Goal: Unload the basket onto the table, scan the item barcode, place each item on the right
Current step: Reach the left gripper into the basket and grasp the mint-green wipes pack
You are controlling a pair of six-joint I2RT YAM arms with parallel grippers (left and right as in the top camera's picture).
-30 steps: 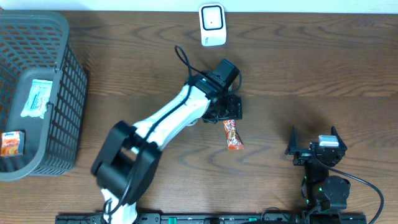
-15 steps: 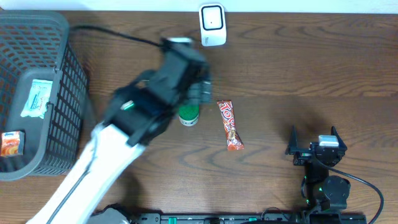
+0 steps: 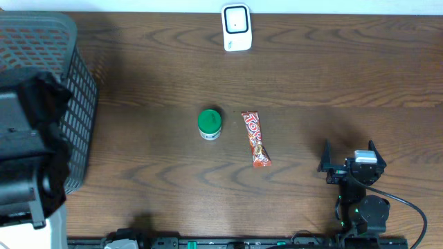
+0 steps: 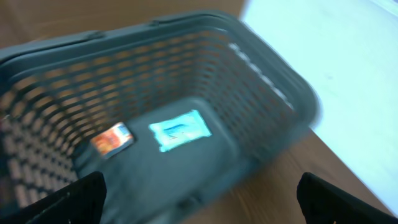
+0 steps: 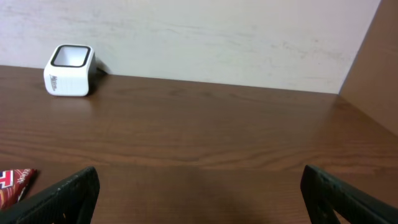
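A red-orange candy bar point(image 3: 255, 138) lies flat mid-table, with a green-lidded jar point(image 3: 209, 123) just left of it. The white barcode scanner point(image 3: 236, 28) stands at the far edge, also in the right wrist view as the scanner point(image 5: 69, 70). My left gripper point(image 4: 199, 205) hovers open and empty over the grey basket point(image 4: 273, 81), which holds an orange packet point(image 4: 112, 138) and a pale blue packet point(image 4: 180, 129). My right gripper point(image 3: 349, 153) rests open at the front right, well apart from the candy bar point(image 5: 12, 185).
The left arm point(image 3: 28, 159) looms large over the basket point(image 3: 79, 90) at the table's left end, hiding most of its inside. A white wall point(image 5: 199, 37) runs behind the scanner.
My left gripper opened, left the candy bar and swung left and up over the basket. The candy bar and green-lidded jar now show fully. The right arm has not moved.
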